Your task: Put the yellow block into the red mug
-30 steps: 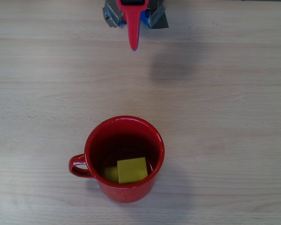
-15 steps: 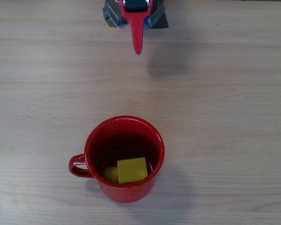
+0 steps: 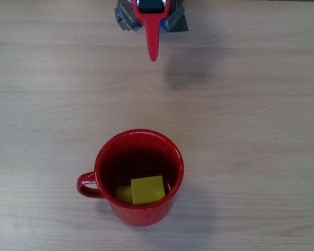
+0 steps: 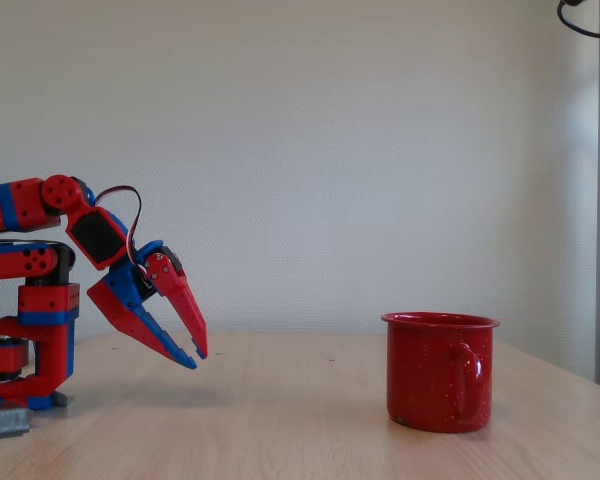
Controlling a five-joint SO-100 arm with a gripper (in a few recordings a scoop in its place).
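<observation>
In the overhead view the yellow block (image 3: 147,189) lies inside the red mug (image 3: 139,177), on its dark floor, pushed toward the lower part of the wall as pictured; a flat yellow face is turned up, and a dull yellow reflection shows on the glossy inside just left of it. The mug stands upright on the pale wooden bench (image 3: 251,104), a little below the middle of the picture, with its loop handle pointing left. White speckles dot the outer wall near the lower rim.

In the fixed view the mug (image 4: 440,371) stands at the right of the bench (image 4: 280,420), its handle turned toward the camera (the block is hidden behind the wall from this side).

The pincer (image 4: 195,353) hangs above the bench at the left of the fixed view, well apart from the mug, its 2 fingers slanting down and to the right. Their tips stand slightly apart with only a narrow gap between them, and they hold nothing. It casts a soft shadow on the wood beneath. In the overhead view the pincer (image 3: 153,55) appears as a narrow red wedge pointing down from the top edge, with the arm's grey base behind it and a faint shadow to its right.
</observation>
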